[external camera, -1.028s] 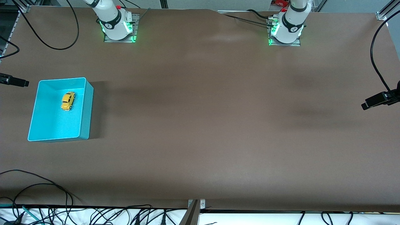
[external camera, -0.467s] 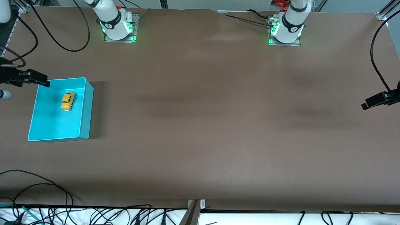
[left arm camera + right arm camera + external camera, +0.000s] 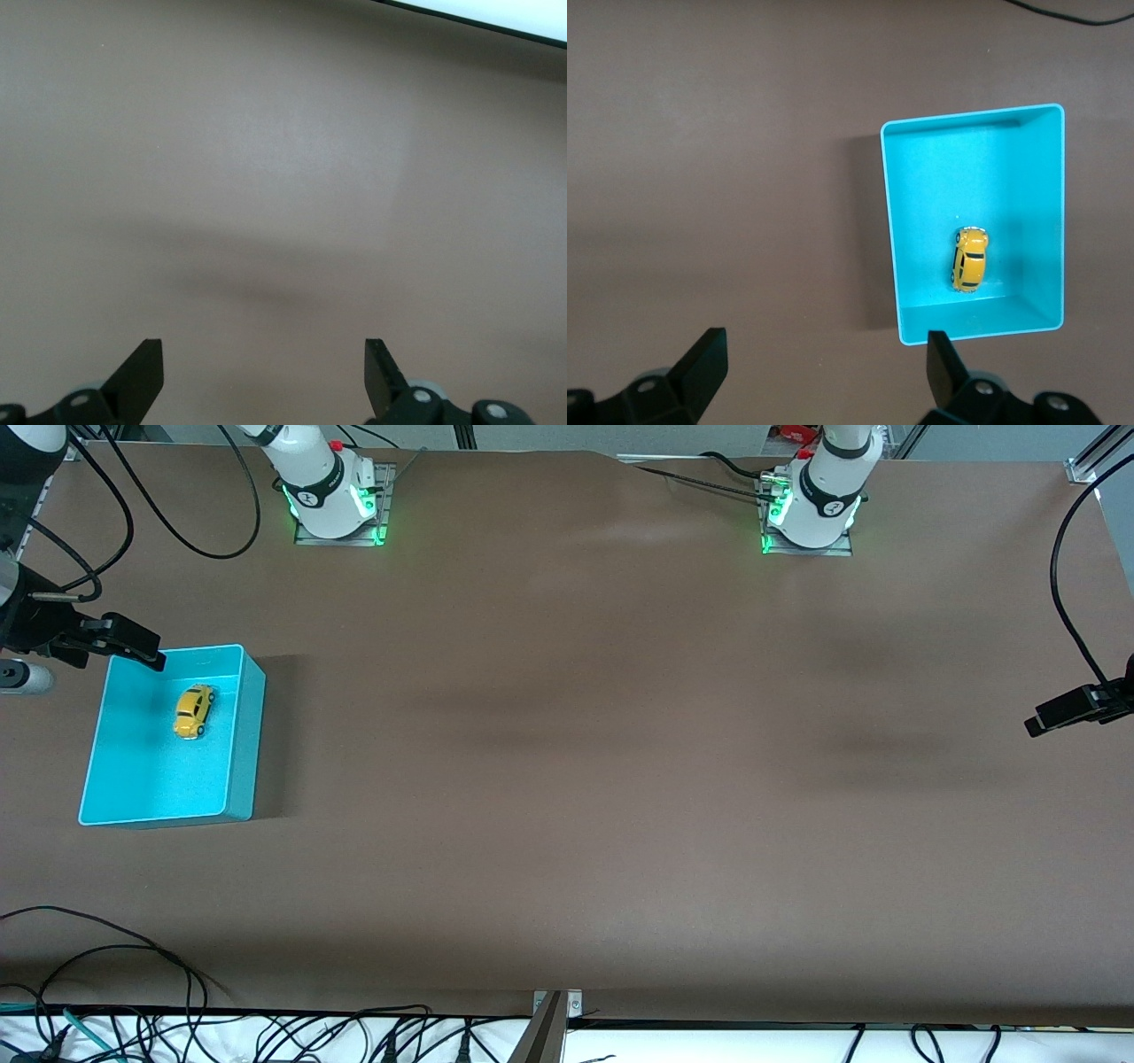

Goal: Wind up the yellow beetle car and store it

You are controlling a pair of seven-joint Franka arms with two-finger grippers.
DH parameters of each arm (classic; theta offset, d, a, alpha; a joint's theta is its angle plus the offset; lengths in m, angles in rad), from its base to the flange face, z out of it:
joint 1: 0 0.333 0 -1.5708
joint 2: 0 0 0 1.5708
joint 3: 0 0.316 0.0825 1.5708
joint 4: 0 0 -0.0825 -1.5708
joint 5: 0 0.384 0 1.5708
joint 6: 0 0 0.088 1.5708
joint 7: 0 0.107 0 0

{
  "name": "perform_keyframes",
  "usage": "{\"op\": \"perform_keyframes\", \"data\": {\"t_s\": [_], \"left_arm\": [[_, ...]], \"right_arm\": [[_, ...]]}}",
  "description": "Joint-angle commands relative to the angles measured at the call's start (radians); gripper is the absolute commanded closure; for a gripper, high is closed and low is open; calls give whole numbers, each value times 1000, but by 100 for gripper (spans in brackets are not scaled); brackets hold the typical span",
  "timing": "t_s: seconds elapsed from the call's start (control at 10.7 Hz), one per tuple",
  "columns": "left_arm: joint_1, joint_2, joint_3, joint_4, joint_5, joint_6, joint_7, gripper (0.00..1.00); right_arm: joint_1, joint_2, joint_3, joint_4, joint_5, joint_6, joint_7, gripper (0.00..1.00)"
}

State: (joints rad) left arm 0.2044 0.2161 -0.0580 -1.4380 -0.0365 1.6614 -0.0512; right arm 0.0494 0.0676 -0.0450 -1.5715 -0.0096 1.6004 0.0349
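The yellow beetle car [image 3: 194,711] lies on its wheels inside the turquoise bin [image 3: 248,726], in the half farther from the front camera. The right wrist view looks down on the car [image 3: 970,258] and the bin [image 3: 889,230]. My right gripper [image 3: 133,646] hangs in the air by the bin's corner at the right arm's end of the table. It is open [image 3: 824,363] and holds nothing. My left gripper [image 3: 1059,710] waits at the left arm's end of the table, open [image 3: 262,372] over bare brown tabletop.
The brown table [image 3: 576,779] stretches between the bin and the left gripper. Both arm bases [image 3: 337,500] [image 3: 811,509] stand along the edge farthest from the camera. Loose black cables [image 3: 106,957] trail at the near edge.
My right gripper has come in from the table's end toward the bin's corner. The car, the bin and the left gripper have stayed put.
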Motion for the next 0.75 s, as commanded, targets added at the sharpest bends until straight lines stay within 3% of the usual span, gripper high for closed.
{"op": "perform_keyframes", "data": {"t_s": [0.0,0.65], "left_arm": [[6,3,-2,13,-13,-5,62,0],[4,3,-2,13,-7,-5,59,0]], "right_arm": [[-19,-75,16,-106,17,44,10,0],[-19,-89,14,-119,16,30,10,0]]}}
